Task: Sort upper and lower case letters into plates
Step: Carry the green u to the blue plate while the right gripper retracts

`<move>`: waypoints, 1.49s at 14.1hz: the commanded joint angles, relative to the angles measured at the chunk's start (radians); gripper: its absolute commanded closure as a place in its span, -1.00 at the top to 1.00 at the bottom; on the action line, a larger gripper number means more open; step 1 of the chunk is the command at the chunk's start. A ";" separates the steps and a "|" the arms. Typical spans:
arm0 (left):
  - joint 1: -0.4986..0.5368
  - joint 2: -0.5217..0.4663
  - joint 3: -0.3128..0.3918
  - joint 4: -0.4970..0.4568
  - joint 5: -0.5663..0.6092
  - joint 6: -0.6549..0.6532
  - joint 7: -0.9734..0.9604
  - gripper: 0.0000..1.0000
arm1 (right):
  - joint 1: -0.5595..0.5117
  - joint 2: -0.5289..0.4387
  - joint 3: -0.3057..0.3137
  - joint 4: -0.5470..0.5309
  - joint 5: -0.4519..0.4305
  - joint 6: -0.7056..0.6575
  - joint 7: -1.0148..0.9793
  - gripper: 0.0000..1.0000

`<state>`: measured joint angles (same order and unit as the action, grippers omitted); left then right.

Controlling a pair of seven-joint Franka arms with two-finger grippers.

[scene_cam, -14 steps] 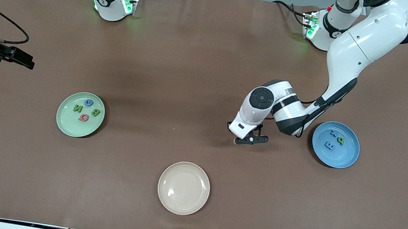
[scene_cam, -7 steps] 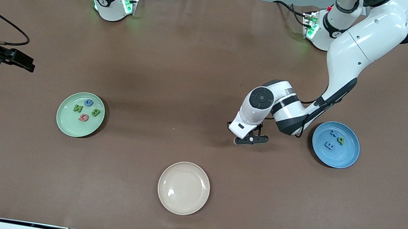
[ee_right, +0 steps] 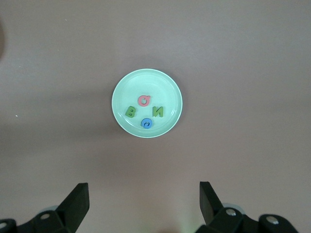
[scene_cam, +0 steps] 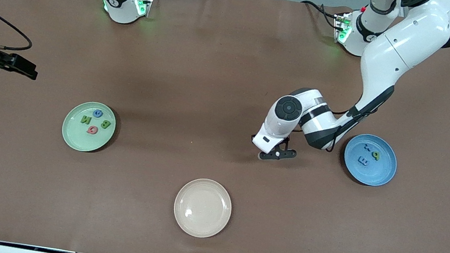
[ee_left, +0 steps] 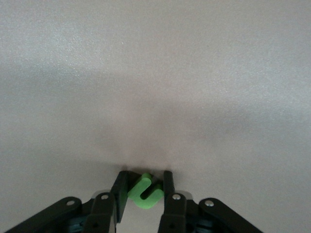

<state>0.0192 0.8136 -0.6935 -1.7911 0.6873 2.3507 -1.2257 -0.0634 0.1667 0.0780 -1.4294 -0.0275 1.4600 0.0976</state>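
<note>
Brown table [scene_cam: 214, 76]: green letter [ee_left: 145, 191] pinched between left tool [ee_left: 145, 189] fingers.

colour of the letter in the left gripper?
Bright green letter, pinched in the left gripper; clearest in the left wrist view.

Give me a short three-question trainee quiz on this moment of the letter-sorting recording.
1. True or false: the round cream-beige plate holds no letters.
2. How many small foam letters lie in the round pale mint green plate?
3. What sits between the fingers of the left tool: A) a red letter, B) a small bright green foam letter, C) nothing?

Key
1. True.
2. Four: two green, one red, one blue.
3. B. It sits low over bare table between the cream-beige plate and the round bright blue plate. The right tool waits open.
</note>
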 commanded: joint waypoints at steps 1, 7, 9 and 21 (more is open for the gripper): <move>-0.015 0.004 0.009 -0.010 0.018 0.012 -0.025 -0.52 | 0.043 -0.038 -0.056 -0.036 -0.002 -0.003 -0.018 1.00; 0.007 -0.037 0.002 -0.004 0.018 -0.020 -0.011 -0.65 | 0.048 -0.125 -0.067 -0.115 0.000 0.011 -0.038 1.00; 0.011 -0.066 -0.006 -0.004 0.018 -0.060 0.026 -0.65 | 0.053 -0.173 -0.076 -0.169 0.000 0.034 -0.042 1.00; 0.595 -0.117 -0.431 -0.076 0.023 -0.442 0.531 -0.65 | 0.071 -0.315 -0.104 -0.273 0.003 0.046 -0.067 1.00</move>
<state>0.5394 0.7299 -1.0744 -1.8193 0.6930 1.9237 -0.7394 -0.0014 -0.1048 -0.0176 -1.6606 -0.0263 1.5012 0.0402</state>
